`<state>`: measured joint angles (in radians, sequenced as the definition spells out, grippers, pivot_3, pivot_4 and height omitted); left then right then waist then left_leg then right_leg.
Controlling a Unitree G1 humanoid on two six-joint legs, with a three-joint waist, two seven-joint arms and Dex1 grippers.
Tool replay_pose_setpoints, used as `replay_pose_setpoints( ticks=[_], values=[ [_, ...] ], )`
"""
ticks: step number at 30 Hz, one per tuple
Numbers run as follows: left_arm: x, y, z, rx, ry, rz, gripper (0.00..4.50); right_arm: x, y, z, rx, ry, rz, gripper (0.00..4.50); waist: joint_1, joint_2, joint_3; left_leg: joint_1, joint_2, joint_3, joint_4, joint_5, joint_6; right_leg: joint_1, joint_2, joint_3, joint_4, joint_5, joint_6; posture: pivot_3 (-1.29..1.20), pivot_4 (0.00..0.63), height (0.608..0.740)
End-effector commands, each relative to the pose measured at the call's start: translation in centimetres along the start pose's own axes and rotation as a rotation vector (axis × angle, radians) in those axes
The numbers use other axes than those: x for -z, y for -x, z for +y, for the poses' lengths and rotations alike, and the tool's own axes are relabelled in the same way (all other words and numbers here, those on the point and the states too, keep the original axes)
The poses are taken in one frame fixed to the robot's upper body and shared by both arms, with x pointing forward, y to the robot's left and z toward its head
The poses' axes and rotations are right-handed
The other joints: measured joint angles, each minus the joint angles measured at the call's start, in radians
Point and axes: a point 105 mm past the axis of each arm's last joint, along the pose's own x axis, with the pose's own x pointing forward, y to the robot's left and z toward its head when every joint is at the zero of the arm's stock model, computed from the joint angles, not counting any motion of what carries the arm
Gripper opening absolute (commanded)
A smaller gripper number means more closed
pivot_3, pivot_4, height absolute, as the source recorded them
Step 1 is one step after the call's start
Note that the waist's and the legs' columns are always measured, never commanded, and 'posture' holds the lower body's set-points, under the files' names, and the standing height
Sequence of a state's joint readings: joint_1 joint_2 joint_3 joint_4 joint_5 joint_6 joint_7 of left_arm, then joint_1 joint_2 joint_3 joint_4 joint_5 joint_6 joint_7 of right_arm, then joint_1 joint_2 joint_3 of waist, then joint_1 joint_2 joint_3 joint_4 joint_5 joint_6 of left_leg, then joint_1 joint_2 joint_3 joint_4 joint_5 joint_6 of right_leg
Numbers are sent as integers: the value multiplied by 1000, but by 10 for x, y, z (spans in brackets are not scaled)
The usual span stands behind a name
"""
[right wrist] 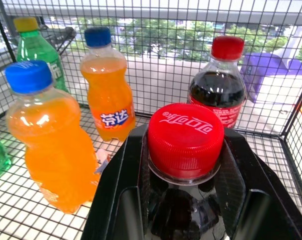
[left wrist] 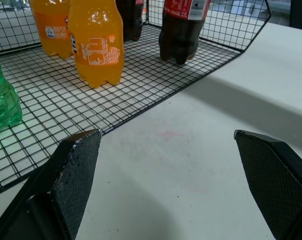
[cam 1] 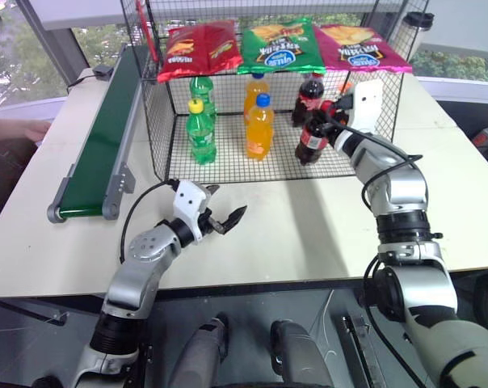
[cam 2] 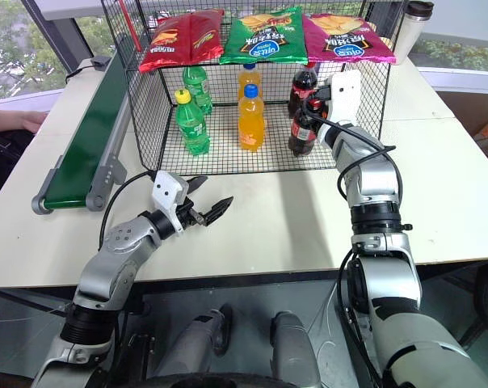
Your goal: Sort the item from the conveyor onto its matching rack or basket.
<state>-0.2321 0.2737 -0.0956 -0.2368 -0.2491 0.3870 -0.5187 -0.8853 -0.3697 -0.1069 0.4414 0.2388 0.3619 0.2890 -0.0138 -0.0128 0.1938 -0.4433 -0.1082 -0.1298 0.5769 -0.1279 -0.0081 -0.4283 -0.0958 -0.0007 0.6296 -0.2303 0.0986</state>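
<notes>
the right hand point(right wrist: 186, 200) clamps the cola bottle point(cam 1: 313, 139) below its red cap, a firm spot on a heavy-looking, slippery body, while the left hand point(cam 1: 225, 220) gapes wide.

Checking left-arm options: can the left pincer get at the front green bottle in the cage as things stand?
Probably yes. The left pincer is open and empty, low over the table just outside the black cage's open front, and the front green bottle stands near that edge with nothing between them.
</notes>
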Motion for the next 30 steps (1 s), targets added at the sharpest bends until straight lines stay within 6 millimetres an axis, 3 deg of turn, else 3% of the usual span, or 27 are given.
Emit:
replay_pose_setpoints(
  ticks=[1,6,13,22,27,30],
  values=[
    [-13,-1,-5,13,-22,-43,4422,-40,-2,-1,3,18,-136,1140,0,0,0,0,0,0,0,0,0,0,0,0,0,0,0,0,150,738],
    [-13,-1,-7,18,-22,-43,4422,-34,-4,1,-11,39,-123,1140,0,0,0,0,0,0,0,0,0,0,0,0,0,0,0,0,150,738],
    [-12,-2,-7,10,-25,-41,4500,-26,-4,2,-25,62,-99,4474,0,0,0,1,0,0,0,0,0,1,0,0,0,0,0,0,150,738],
    [-10,0,-5,-2,-28,-33,4500,-27,4,-1,-32,73,-82,4474,0,0,0,1,0,0,0,0,0,1,0,0,0,-1,-1,0,150,738],
    [-8,3,-1,-21,-28,-23,4500,-22,23,-3,-68,109,-31,4474,4,0,0,1,0,0,0,0,0,1,0,0,0,-1,-1,0,150,738],
    [-4,7,1,-40,-1,-9,4500,-15,43,10,-190,110,-8,4474,3,0,0,1,0,0,1,0,0,1,0,0,0,-1,-2,0,150,738]
  ],
)
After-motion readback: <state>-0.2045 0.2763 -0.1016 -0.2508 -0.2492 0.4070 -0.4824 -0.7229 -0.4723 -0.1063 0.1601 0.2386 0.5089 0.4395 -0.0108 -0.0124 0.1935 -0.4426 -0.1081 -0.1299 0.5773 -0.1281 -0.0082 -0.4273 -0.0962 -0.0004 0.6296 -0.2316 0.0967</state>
